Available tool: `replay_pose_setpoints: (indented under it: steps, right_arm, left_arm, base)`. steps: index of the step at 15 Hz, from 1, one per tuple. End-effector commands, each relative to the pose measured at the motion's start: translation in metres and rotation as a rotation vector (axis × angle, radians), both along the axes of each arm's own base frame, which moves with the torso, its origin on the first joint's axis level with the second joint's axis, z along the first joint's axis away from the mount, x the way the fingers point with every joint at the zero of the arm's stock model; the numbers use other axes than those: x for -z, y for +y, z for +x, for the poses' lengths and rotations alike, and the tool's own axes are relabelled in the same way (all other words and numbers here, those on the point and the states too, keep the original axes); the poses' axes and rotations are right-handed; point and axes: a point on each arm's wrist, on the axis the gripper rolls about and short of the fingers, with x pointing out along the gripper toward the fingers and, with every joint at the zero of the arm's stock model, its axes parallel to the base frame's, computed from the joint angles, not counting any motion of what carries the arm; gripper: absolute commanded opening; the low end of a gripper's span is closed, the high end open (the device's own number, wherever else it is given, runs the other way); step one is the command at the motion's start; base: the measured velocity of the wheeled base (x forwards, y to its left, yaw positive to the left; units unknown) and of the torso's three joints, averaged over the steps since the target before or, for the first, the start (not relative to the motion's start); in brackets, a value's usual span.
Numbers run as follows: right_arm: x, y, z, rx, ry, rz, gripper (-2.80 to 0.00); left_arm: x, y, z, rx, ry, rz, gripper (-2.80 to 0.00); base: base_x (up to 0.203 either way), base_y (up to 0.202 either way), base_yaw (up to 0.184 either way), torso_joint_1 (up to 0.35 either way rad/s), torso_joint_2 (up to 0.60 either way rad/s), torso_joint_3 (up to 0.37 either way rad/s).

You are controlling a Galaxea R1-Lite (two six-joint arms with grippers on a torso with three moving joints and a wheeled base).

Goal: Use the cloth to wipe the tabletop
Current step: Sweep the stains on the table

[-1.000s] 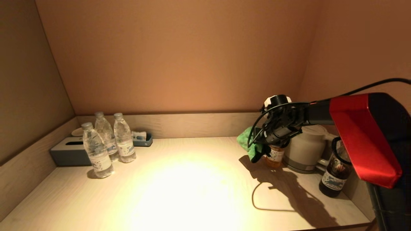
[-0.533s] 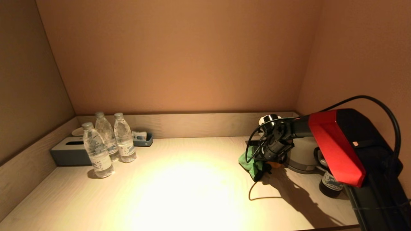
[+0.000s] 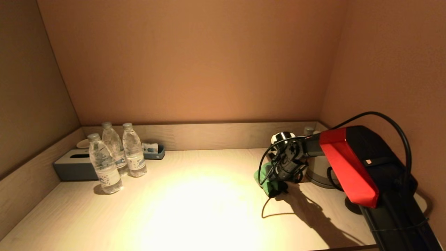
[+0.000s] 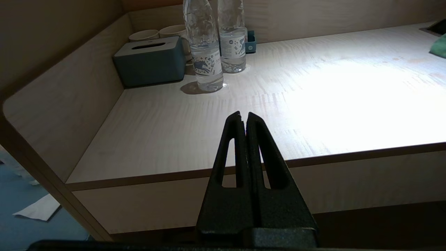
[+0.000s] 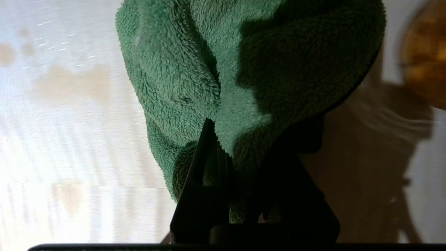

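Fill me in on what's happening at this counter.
The right gripper holds a green cloth, jaws shut on it, low over the tabletop beside the kettle. Brownish stains show on the wood next to the cloth. The left gripper is shut and idle off the front edge. Three bottles stand at the far left.

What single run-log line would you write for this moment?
right gripper: shut on green cloth, low over tabletop near kettle | left gripper: shut, parked off front edge | wiping: not yet
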Motion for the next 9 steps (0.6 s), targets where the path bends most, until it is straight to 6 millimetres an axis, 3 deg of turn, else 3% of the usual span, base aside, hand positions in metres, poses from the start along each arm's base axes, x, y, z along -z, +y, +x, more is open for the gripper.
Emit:
replay_pose_setpoints:
  steps: [1, 4, 8, 9]
  right_arm:
    - [0.015, 0.034, -0.005, -0.074, 0.007, 0.004, -2.80]
    - [0.011, 0.047, -0.009, -0.105, -0.002, 0.005, -2.80]
    - [0.008, 0.089, -0.027, -0.191, 0.010, 0.009, -2.80]
    - [0.007, 0.090, -0.028, -0.192, 0.011, 0.009, -2.80]
  left_arm:
    - [0.000, 0.000, 0.000, 0.000, 0.001, 0.001, -2.80]
    - [0.000, 0.000, 0.000, 0.000, 0.001, 0.001, -2.80]
    - [0.000, 0.000, 0.000, 0.000, 0.001, 0.001, -2.80]
    - [0.000, 0.000, 0.000, 0.000, 0.001, 0.001, -2.80]
  base:
    - [0.000, 0.000, 0.000, 0.000, 0.00, 0.000]
    - [0.000, 0.000, 0.000, 0.000, 0.00, 0.000]
    - [0.000, 0.000, 0.000, 0.000, 0.00, 0.000]
    - [0.000, 0.000, 0.000, 0.000, 0.00, 0.000]
